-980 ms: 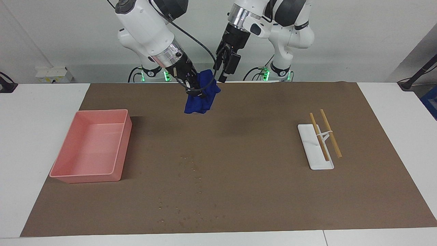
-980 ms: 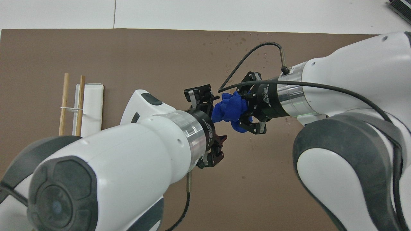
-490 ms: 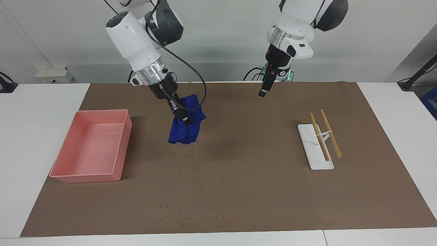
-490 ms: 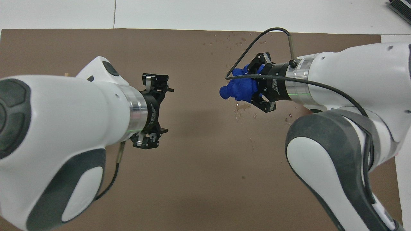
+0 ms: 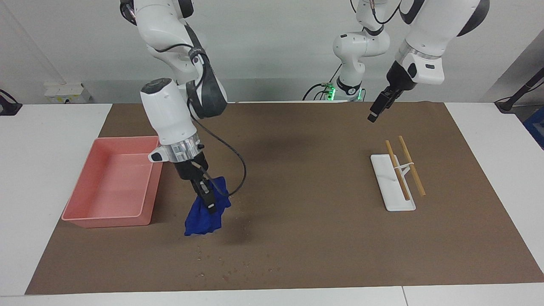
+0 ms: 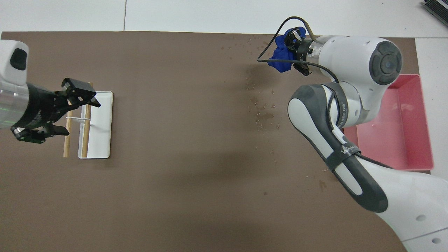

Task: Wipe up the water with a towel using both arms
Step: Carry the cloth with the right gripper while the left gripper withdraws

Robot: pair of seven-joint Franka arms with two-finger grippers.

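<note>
Facing view: the right gripper point(image 5: 207, 199) points down over the brown mat point(image 5: 297, 238), its fingers closed on the upper part of the towel point(image 5: 205, 216), a small deep-blue cloth. It hangs bunched and wrinkled from the fingers, its lower edge above the mat; how far above cannot be told. With the mat as a clock face, the towel is at about eight o'clock, beside the pink tray point(image 5: 80, 212) at nine. Holding the cloth from above lets its loose bulk trail over the surface once lowered, which suits wiping.

The water point(image 5: 225, 272) is a scatter of tiny pale droplets, faint on the matte mat, at about seven o'clock, farther from the robots than the towel. A soft shadow lies just beside the cloth. The overhead view shows more droplets point(image 6: 262, 115) nearer the robots.

The left gripper point(image 5: 374, 115) waits in the air over the mat at about one o'clock; its fingers are apart. Below it, at three o'clock, a flat white rest point(image 5: 389, 187) carries two slim wooden chopsticks point(image 5: 403, 170), apparently no part of the wiping.

The tray is smooth, rigid and shallow-walled.
</note>
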